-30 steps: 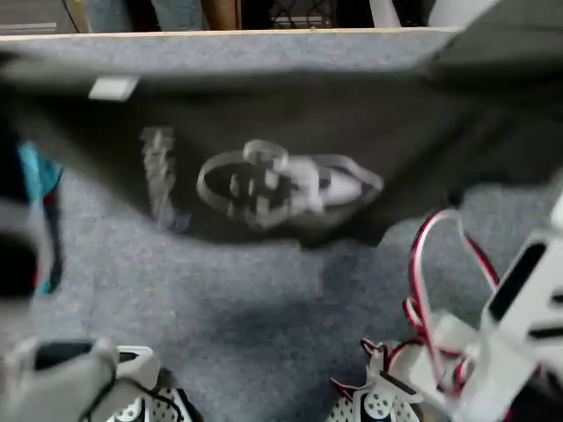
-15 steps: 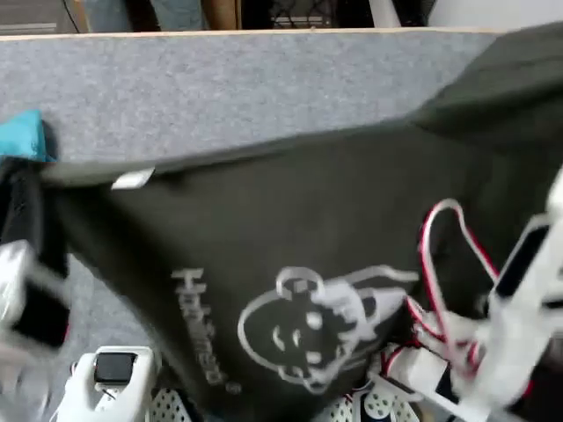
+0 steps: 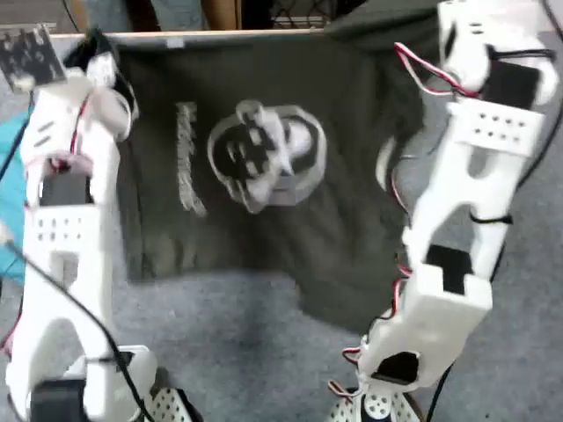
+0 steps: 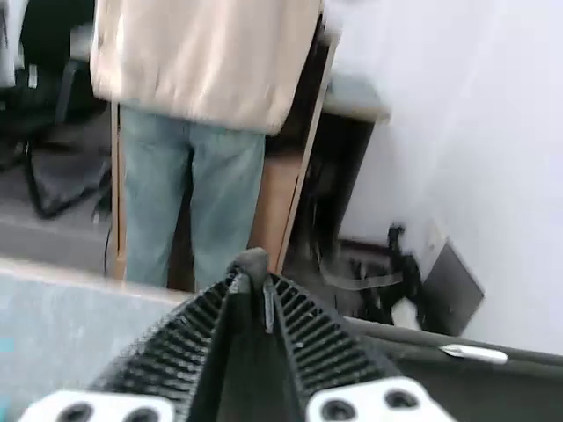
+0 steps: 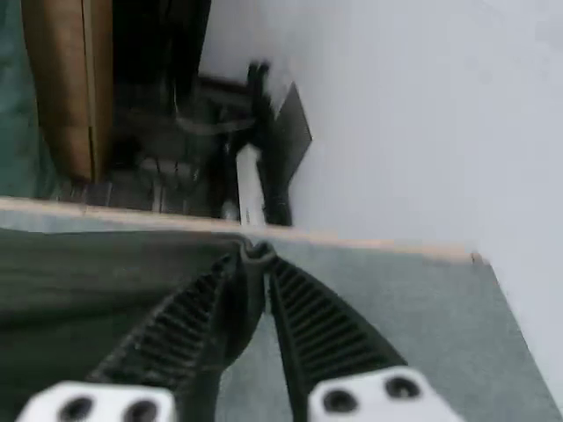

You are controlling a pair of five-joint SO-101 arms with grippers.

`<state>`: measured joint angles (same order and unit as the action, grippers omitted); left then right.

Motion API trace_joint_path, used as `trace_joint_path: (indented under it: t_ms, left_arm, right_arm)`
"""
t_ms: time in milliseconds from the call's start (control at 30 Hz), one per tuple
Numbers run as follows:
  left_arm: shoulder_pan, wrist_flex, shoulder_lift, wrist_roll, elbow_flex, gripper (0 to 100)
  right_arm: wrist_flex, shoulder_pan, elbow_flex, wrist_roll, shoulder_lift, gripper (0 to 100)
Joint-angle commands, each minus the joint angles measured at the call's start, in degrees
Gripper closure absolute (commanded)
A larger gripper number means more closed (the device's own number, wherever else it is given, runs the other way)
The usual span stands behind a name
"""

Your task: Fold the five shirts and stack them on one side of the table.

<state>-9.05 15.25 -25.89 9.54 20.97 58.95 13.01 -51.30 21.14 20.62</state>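
A dark shirt (image 3: 352, 220) with a pale printed face (image 3: 264, 154) hangs from both my grippers, print facing the high view, over the grey table (image 3: 220, 352). Its top edge is held up off the table. My left gripper (image 4: 252, 268) is shut on a pinch of the dark cloth at the shirt's far left corner, seen from above at the left gripper (image 3: 98, 46). My right gripper (image 5: 252, 253) is shut on the dark cloth (image 5: 88, 264) at the far right corner, well above the table. A teal shirt (image 3: 10, 176) peeks out behind the left arm.
The wooden far rim (image 3: 220, 33) of the table borders the room behind. The two white arms (image 3: 62, 229) (image 3: 457, 220) stretch across the table on either side of the shirt. Bare grey felt lies between the arm bases at the near edge.
Both arms have swung out to the far edge, carrying the dark shirt from a hanging sweep over the near table to a stretched hold in the air farther out.
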Motion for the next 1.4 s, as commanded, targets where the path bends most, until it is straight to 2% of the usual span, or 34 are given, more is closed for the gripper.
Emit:
trace_joint_path:
  t_ms: [0, 133, 367, 533, 600, 733, 933, 1067, 1233, 1367]
  left_arm:
    - [-1.2, 8.3, 8.9, 0.6, -14.9, 97]
    - [-1.5, 16.9, 16.6, 0.6, -22.4, 97]
    - [-1.8, 27.0, 18.0, 0.2, -18.9, 97]
    - [-2.9, 37.5, 15.1, 0.1, -13.8, 97]
    - [-3.5, 41.0, 13.5, -0.3, -10.3, 97]
    - [-3.9, 40.7, 11.2, -6.5, -0.8, 97]
    - [-7.8, 37.0, 10.5, -9.6, 8.7, 97]
    - [-10.9, 37.3, 10.4, -9.5, 10.4, 97]
    - [-6.7, 37.9, 10.5, -9.6, 13.9, 97]
    - [-3.1, 37.9, 9.9, -9.7, 18.0, 97]
  right_arm:
    - [-3.3, -2.3, -3.8, 0.1, 2.0, 98.5]
    - [-0.2, -3.6, -5.8, 0.1, 3.6, 98.5]
    - [17.8, -2.6, -6.5, 0.7, 3.2, 98.5]
    - [38.3, -3.5, -7.3, 8.8, 2.6, 98.5]
    - [42.5, -3.6, -6.1, 13.1, 2.5, 98.5]
    - [42.3, -1.5, 3.8, 20.0, -2.9, 98.5]
    - [41.3, -1.8, 33.9, 31.8, -20.6, 98.5]
    - [32.2, -1.4, 54.0, 33.0, -31.2, 98.5]
    - [19.3, -0.4, 74.0, 33.1, -39.9, 98.5]
    - [14.8, 2.9, 79.3, 33.1, -41.9, 98.5]
